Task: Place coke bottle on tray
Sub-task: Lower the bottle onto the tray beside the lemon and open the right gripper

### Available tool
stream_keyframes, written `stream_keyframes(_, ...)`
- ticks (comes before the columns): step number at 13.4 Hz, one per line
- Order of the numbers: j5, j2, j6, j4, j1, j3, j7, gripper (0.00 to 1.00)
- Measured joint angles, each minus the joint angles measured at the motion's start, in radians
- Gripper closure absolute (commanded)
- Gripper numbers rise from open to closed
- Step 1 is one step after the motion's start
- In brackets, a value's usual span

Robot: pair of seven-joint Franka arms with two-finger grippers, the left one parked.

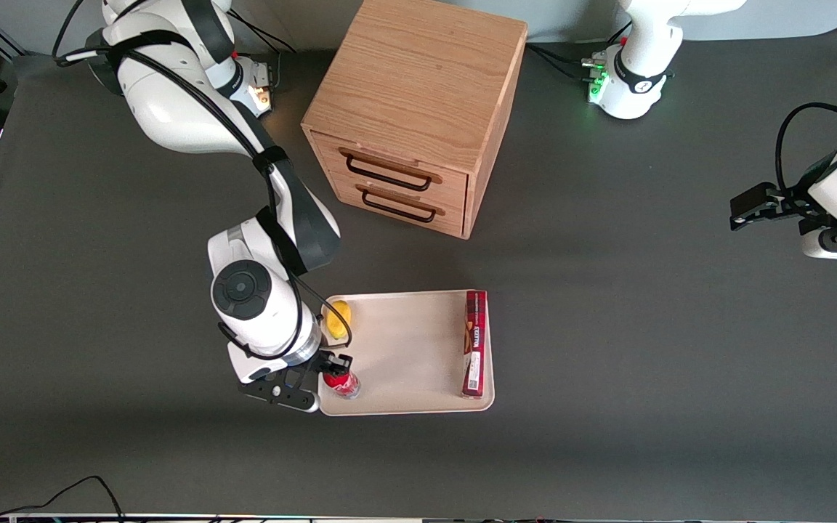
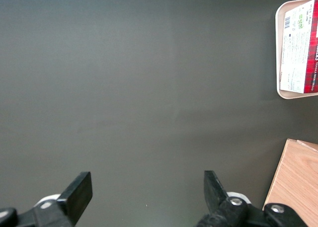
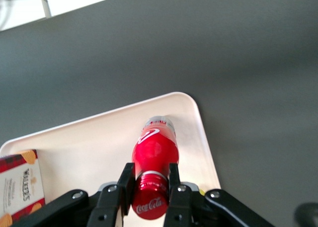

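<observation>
The coke bottle [image 1: 344, 384] is small and red with a red cap. It is held over the corner of the cream-white tray [image 1: 404, 349] nearest the front camera, at the working arm's end. My right gripper [image 1: 336, 365] holds it. In the right wrist view the gripper [image 3: 149, 180] has its two fingers pressed on either side of the bottle's neck and cap. The bottle [image 3: 154, 150] has its clear base down over the tray [image 3: 89, 137], close to the rim.
A long red box [image 1: 475, 341] lies on the tray along its edge toward the parked arm; it also shows in the left wrist view [image 2: 300, 43]. A yellow object [image 1: 338, 316] lies on the tray beside the gripper. A wooden two-drawer cabinet [image 1: 418, 109] stands farther from the front camera.
</observation>
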State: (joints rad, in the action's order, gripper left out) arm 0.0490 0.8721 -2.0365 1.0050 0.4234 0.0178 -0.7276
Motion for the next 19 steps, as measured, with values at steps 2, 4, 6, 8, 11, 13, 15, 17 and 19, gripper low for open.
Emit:
stream_keyframes(2,0.000,0.013,-0.028,-0.001,0.000,-0.002,-0.002,1.00)
stream_keyframes(4,0.000,0.020,-0.043,-0.001,0.000,-0.004,-0.003,0.88)
stream_keyframes(6,0.001,0.024,-0.047,-0.002,0.001,-0.005,-0.003,0.05)
stream_keyframes(8,0.009,0.025,-0.047,-0.003,0.002,-0.009,-0.003,0.00)
stream_keyframes(11,0.022,0.024,-0.040,-0.009,0.011,-0.012,-0.003,0.00)
stream_keyframes(13,0.024,0.021,0.016,-0.024,0.015,-0.013,-0.003,0.00)
stream_keyframes(15,0.025,0.004,0.076,-0.039,0.014,-0.018,-0.003,0.00)
stream_keyframes(17,0.025,-0.044,0.167,-0.035,0.011,-0.022,-0.003,0.00)
stream_keyframes(19,0.025,-0.121,0.208,0.019,-0.004,-0.023,-0.002,0.00)
